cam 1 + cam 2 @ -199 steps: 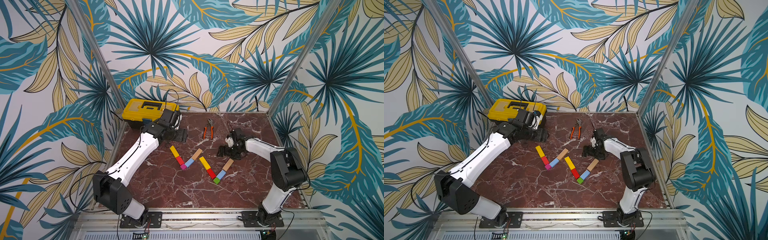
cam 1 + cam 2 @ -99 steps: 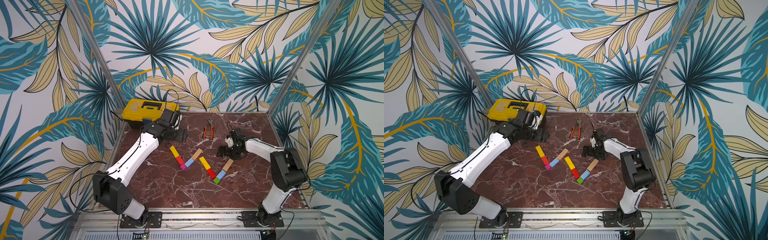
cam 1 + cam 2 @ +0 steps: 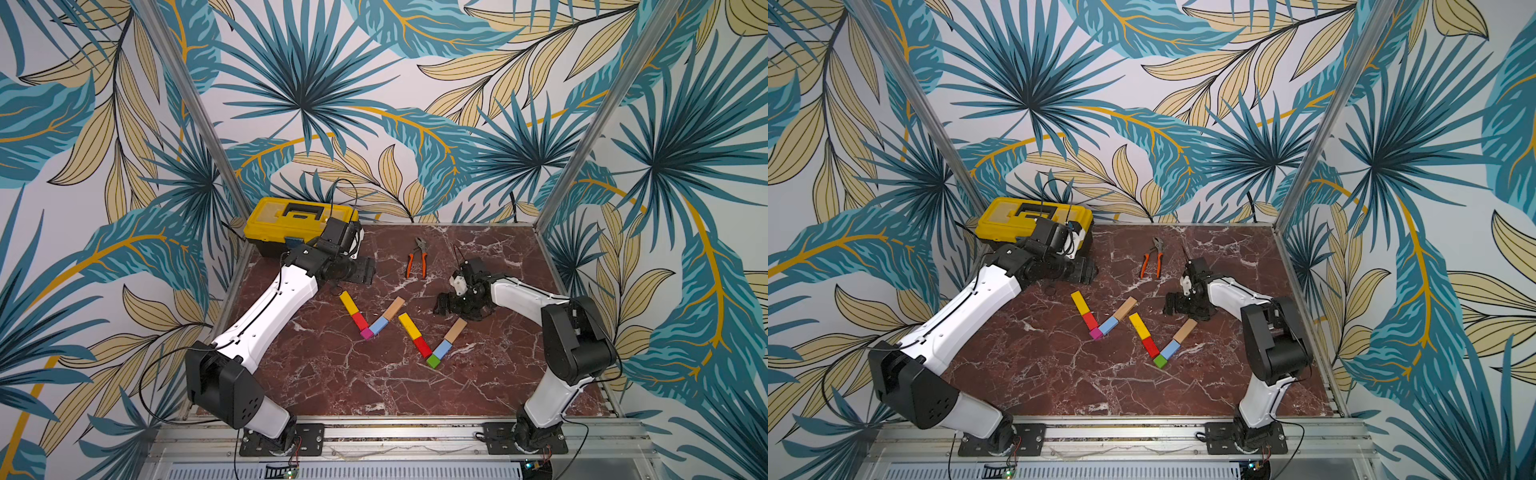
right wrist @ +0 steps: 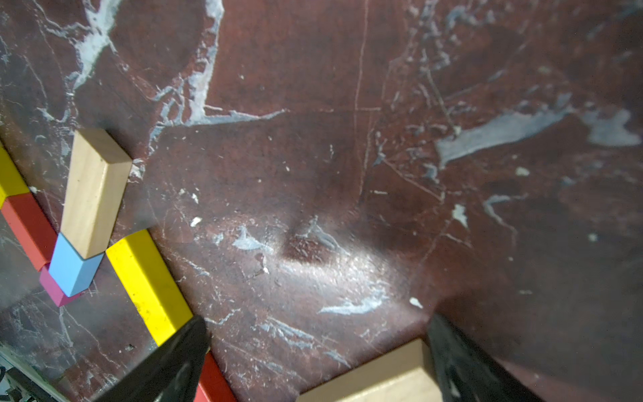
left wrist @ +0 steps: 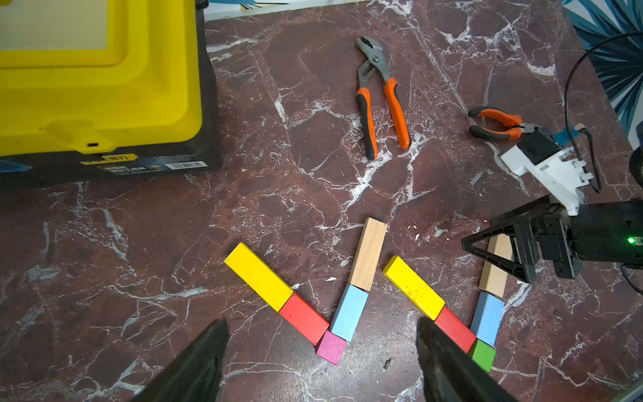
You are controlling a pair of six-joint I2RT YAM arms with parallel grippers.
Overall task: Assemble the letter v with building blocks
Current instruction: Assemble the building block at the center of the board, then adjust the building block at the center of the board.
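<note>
Bare front, crowded middle.
The dark-red marble surface (image 3: 374, 386) is free near the arm bases; two V-shaped rows of coloured wooden blocks (image 3: 378, 325) block the middle, orange-handled pliers (image 3: 423, 264) and a yellow plastic toolbox (image 3: 299, 222) behind.

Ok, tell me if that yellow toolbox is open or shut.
Shut: on the yellow plastic toolbox, the lid lies flat on the black base, no gap showing.

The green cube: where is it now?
In both top views the green cube forms the tip of the V nearer the right arm, touching its red block and light-blue block.
</note>
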